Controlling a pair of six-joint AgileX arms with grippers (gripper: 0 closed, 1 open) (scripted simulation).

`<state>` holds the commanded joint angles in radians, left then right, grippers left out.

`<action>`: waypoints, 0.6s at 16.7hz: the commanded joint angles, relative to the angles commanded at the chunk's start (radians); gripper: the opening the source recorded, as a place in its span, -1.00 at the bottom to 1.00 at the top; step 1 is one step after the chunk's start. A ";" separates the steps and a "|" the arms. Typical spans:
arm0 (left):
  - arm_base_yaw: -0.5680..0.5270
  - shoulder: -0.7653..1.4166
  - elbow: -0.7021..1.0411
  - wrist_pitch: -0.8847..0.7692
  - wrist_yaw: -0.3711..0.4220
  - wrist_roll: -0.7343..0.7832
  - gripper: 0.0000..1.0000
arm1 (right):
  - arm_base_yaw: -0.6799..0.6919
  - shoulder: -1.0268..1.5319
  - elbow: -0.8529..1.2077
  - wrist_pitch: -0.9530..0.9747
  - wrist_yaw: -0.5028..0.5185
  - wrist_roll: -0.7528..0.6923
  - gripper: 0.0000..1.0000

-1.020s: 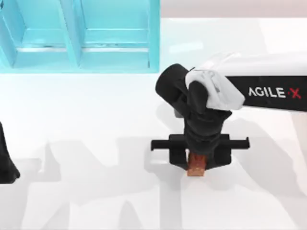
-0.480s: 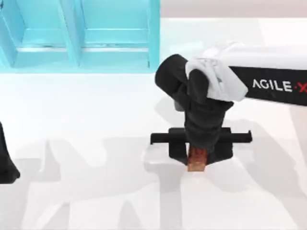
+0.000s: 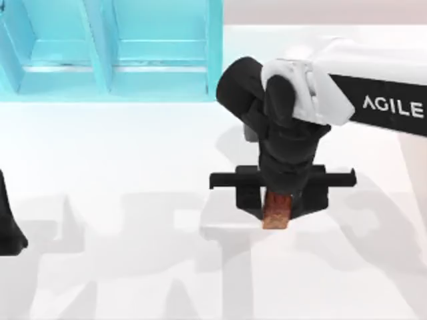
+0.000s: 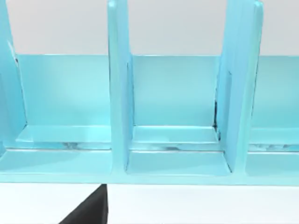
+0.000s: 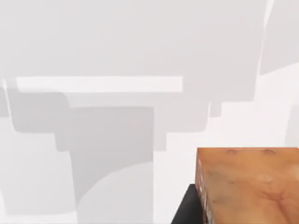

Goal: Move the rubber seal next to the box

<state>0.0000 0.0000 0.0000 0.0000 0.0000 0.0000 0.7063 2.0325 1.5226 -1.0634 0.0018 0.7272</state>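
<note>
White table (image 3: pixel 120 167); right claw (image 3: pixel 277 212) grips rubber seal (image 3: pixel 277 215); arm reads "AGILE"

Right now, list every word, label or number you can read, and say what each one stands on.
"AGILE": white letters on the black panel of the right arm, cut off by the top view's right edge.
No text is readable on the rubber seal or the turquoise box.

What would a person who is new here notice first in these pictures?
The right gripper at the table's middle, shut on the reddish-brown rubber seal. Next, the turquoise box with upright dividers at the table's far left. The left gripper is parked at the left edge.
</note>
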 joint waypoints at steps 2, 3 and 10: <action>0.000 0.000 0.000 0.000 0.000 0.000 1.00 | -0.015 -0.005 0.003 -0.009 0.000 -0.015 -1.00; 0.000 0.000 0.000 0.000 0.000 0.000 1.00 | -0.038 -0.014 0.007 -0.021 0.000 -0.038 -1.00; 0.000 0.000 0.000 0.000 0.000 0.000 1.00 | -0.407 -0.134 0.047 -0.194 0.000 -0.413 -1.00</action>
<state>0.0000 0.0000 0.0000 0.0000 0.0000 0.0000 0.2988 1.8982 1.5699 -1.2572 0.0014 0.3139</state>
